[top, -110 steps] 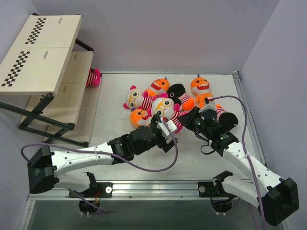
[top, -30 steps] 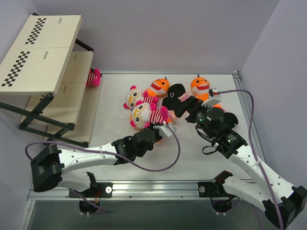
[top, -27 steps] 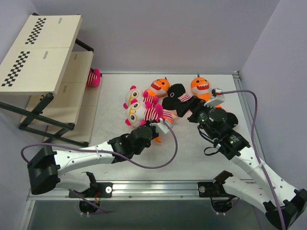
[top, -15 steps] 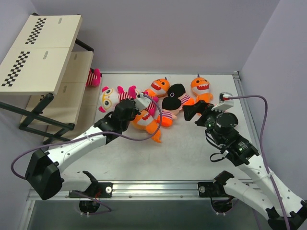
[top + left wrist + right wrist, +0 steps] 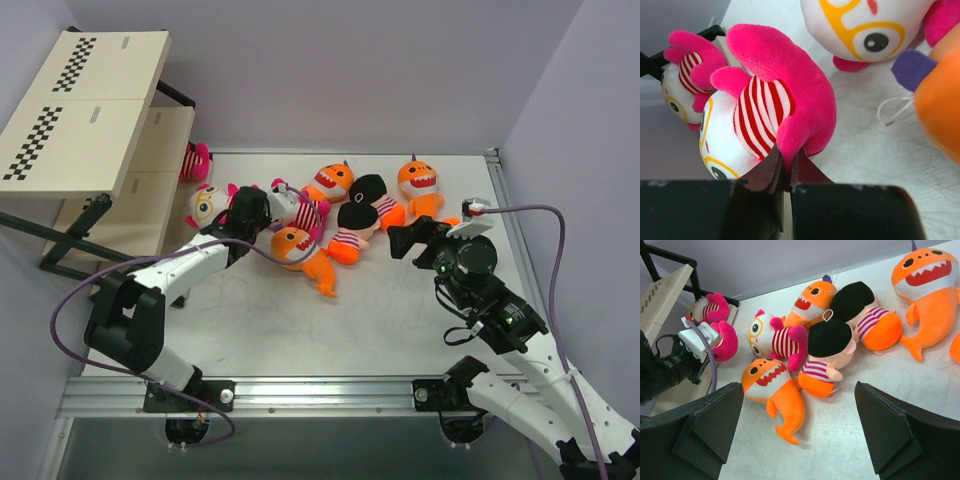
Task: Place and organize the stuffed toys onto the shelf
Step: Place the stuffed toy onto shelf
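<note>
My left gripper is shut on the pink leg of a pink-and-white striped doll, held just right of the shelf. In the left wrist view the jaws pinch that doll. Another striped doll rests at the edge of a lower shelf board. On the table lie a third striped doll, three orange sharks and three black-headed dolls. My right gripper stands open and empty, right of the pile.
The shelf's black frame legs stand at the left on the table. Purple walls enclose the back and right. A metal rail runs along the near edge. Purple cables loop beside both arms.
The left gripper has carried the striped doll out of the pile and leftward to the shelf. The right arm has drawn back slightly to the right, now open.
</note>
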